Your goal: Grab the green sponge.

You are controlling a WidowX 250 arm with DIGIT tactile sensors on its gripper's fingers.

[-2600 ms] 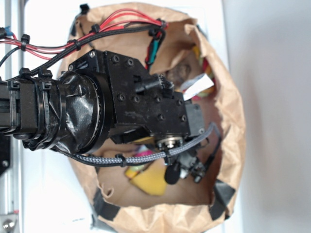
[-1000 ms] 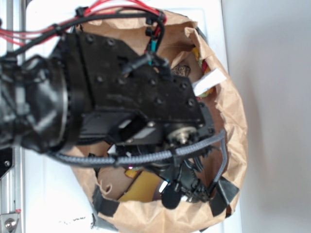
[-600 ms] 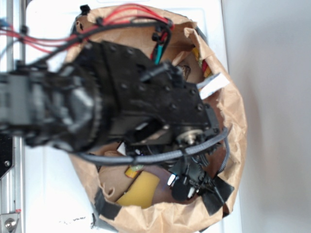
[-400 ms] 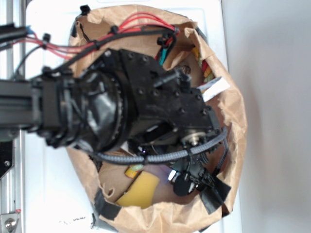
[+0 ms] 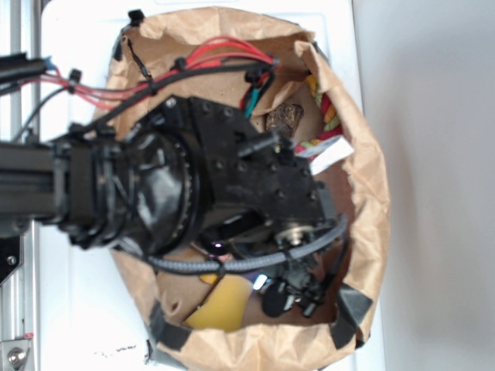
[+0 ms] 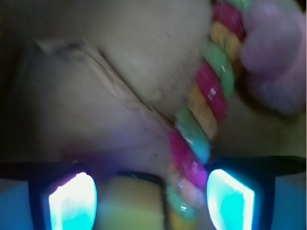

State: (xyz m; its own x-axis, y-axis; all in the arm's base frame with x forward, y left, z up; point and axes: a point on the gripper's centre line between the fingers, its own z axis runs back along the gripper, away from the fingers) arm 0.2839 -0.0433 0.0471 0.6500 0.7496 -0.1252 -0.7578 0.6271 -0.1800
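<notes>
Probably robot lab: white table (image 5: pixel 77 325), metal rail (image 5: pixel 15 309) along left edge, taped paper bag (image 5: pixel 363 193).

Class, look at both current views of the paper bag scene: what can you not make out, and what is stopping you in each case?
- Green sponge: exterior view, the arm covers its upper part; only a yellow wedge shows.
- Gripper: exterior view, small and dark; open or shut is unclear.
- Twisted rope: wrist view, blurred and cut off by the frame edges.
- Pink plush: wrist view, blurred, cut off at the right edge.

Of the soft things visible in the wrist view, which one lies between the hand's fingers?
The twisted rope: its red, yellow and green strands run down between the fingers, while the pink plush sits off at upper right.
</notes>
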